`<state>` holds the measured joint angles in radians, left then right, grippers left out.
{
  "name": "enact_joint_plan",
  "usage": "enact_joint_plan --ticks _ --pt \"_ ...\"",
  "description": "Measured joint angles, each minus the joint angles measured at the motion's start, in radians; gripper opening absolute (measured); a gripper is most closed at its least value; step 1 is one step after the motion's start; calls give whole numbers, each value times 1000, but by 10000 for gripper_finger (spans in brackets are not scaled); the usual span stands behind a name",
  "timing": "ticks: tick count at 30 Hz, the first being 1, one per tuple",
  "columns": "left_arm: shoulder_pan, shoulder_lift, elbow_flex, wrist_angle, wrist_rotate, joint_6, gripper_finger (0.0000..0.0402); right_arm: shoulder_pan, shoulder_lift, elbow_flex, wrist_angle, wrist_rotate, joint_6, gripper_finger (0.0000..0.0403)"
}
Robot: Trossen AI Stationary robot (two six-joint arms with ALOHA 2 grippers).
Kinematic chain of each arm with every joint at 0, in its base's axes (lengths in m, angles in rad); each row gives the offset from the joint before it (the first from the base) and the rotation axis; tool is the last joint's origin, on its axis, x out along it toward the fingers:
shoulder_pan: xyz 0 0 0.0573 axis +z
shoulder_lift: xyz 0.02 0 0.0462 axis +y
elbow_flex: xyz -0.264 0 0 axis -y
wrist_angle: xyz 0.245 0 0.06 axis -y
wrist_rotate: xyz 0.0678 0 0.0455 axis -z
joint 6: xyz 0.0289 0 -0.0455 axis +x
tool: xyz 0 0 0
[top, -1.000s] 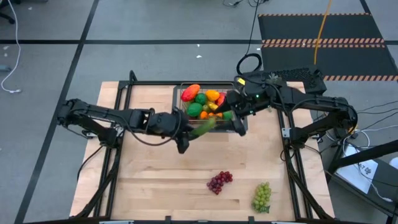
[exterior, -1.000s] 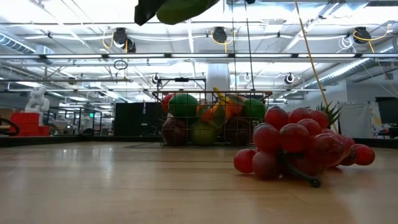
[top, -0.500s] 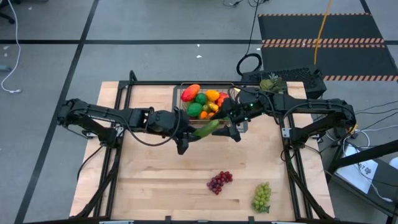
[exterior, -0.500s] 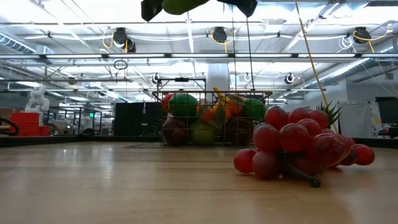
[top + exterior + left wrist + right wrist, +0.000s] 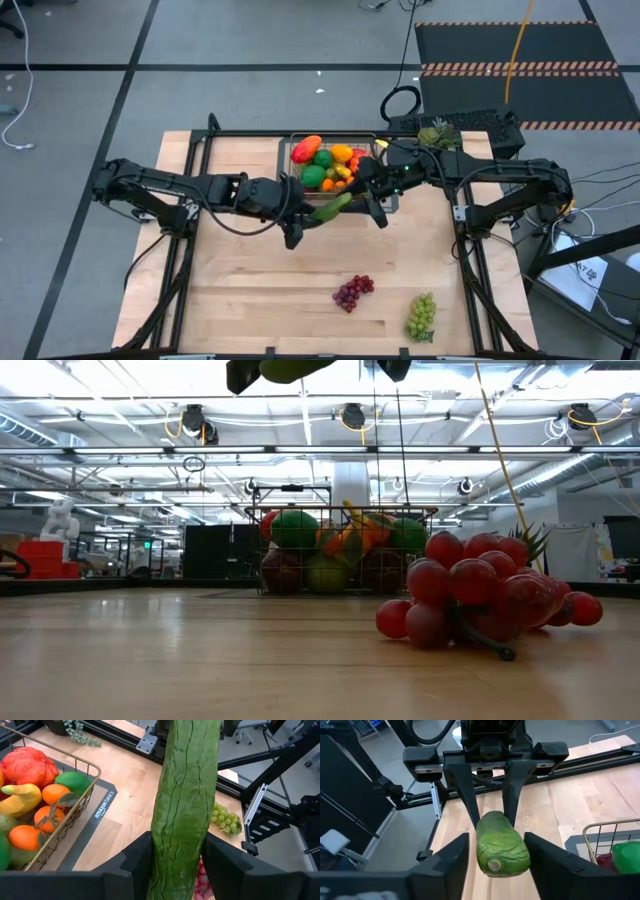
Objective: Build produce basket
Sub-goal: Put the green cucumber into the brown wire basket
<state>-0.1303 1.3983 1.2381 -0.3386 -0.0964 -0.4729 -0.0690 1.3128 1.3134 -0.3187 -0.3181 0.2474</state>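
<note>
The basket (image 5: 330, 165) sits at the far edge of the desk (image 5: 250, 290) and is already heaped with produce: a red-orange mango-like piece (image 5: 307, 147), oranges (image 5: 342, 153), limes (image 5: 313, 176) and a banana (image 5: 20, 800) show among the pile, which in the low view stands as high as the wire rim. Just in front of the basket, above the desk, the cucumber (image 5: 330, 206) is held in the air between the two arms. The left hand (image 5: 300, 212) is clamped on one end of it, the green skin pressed between both dark fingers (image 5: 137, 862) in the left wrist view. The right hand (image 5: 370, 205) has come to the other end; in its wrist view its fingers (image 5: 447, 857) stand on either side of the cucumber's stub with a sliver of gap on each side, so it brackets the piece but does not appear to grip it (I judge this a hand-over in progress, not yet completed). Well apart from all this, on the near half of the desk, the purple grapes (image 5: 352, 291) and the green grapes (image 5: 421, 316) lie loose and untouched. A spiky pineapple-like piece (image 5: 432, 133) rests just inside the desk's far right corner. By my reckoning the task is mostly done: the cucumber and both grape bunches remain to go in.
</note>
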Motion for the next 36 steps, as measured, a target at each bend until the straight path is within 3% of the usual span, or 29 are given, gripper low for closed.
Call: enact_joint_plan --ticks 9,18,21,30,36 --pt "-2 0 0 1 21 -24 168 0 0 0 0 -26 3 131" --pt "-2 -48 0 -33 0 -62 298 -1 -54 0 -8 -28 69 127" --pt "3 -91 1 -69 -2 -80 326 -2 -94 0 -33 -48 94 127" --pt "4 -195 0 -371 -64 -112 335 -25 -231 1 -49 -56 220 127" --pt "4 -196 -2 -514 -69 -135 335 -60 -288 1 -24 -54 315 127"
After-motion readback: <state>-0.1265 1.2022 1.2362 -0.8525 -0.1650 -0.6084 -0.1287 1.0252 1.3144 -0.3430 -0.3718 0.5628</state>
